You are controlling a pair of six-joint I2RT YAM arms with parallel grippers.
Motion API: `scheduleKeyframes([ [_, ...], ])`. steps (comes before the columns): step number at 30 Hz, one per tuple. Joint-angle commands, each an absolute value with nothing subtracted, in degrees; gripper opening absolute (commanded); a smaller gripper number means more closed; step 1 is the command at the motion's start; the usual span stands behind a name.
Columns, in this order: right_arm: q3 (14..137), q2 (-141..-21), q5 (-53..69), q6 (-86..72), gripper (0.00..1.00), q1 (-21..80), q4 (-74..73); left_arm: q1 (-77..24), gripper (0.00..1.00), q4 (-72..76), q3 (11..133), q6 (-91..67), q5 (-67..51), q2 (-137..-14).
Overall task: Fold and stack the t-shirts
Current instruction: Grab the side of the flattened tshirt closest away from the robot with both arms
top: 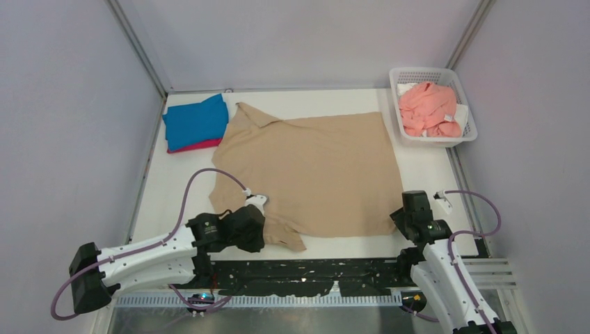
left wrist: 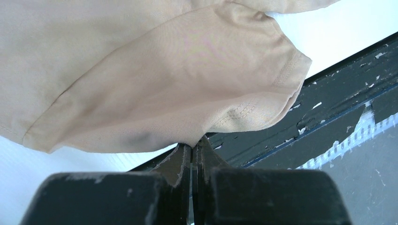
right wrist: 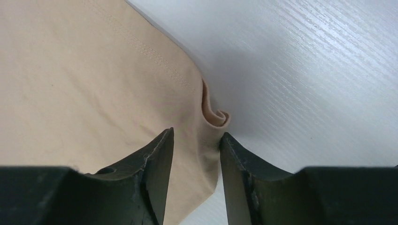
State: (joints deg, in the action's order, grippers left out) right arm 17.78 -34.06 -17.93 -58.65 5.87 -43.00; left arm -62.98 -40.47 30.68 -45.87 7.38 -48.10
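**Tan-beige soft cloth t-shirt [top: 313, 174]: limp, light, best held at its corners**

It lies spread flat on the white table [top: 167, 181] and would likely sag and slide when lifted, so the sleeves and hem corners are the holds.

- **Left gripper [left wrist: 192, 146]:** clamped tight on the near sleeve.
- **Right gripper [right wrist: 196, 140]:** half open astride the hem corner, not yet pinching.

At least four shirts: the tan one, a bright blue folded shirt [top: 197, 122] atop a magenta-red one [top: 202, 145], and a salmon pink shirt [top: 428, 108] in the one white mesh basket [top: 400, 132].

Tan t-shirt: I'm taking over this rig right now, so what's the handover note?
The left gripper is shut on the near sleeve of the tan t-shirt.
The right gripper has its jaws apart astride that shirt's near right corner, not yet clamped.
The shirt lies spread flat in the middle.
The blue t-shirt sits folded on the magenta-red t-shirt, far left.
The pink t-shirt lies crumpled in the white basket, far right.
Done: blue and magenta-red folded and stacked.
Left: fold and stack tan, then pink.
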Motion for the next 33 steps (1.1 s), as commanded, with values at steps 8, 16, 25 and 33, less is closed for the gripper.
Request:
scheduleKeyframes([
  [8, 17.79, -30.0, -20.15, -56.32, 0.06, 5.6, -42.55, -62.06, 0.0, -36.58, 29.13, -45.47, 6.13, -45.66],
  [16, 19.01, -32.5, -19.13, -54.33, 0.05, 5.62, -40.16, -59.98, 0.0, -37.18, 30.29, -46.04, 12.16, -42.1],
  [25, 24.93, -40.27, -16.38, -51.34, 0.05, 5.62, -34.04, -49.08, 0.0, -34.53, 32.61, -41.87, 15.89, -36.01],
  [33, 32.12, -47.71, -17.43, -48.69, 0.05, 5.63, -30.2, -44.33, 0.0, -29.93, 35.57, -34.75, 21.94, -36.97],
])
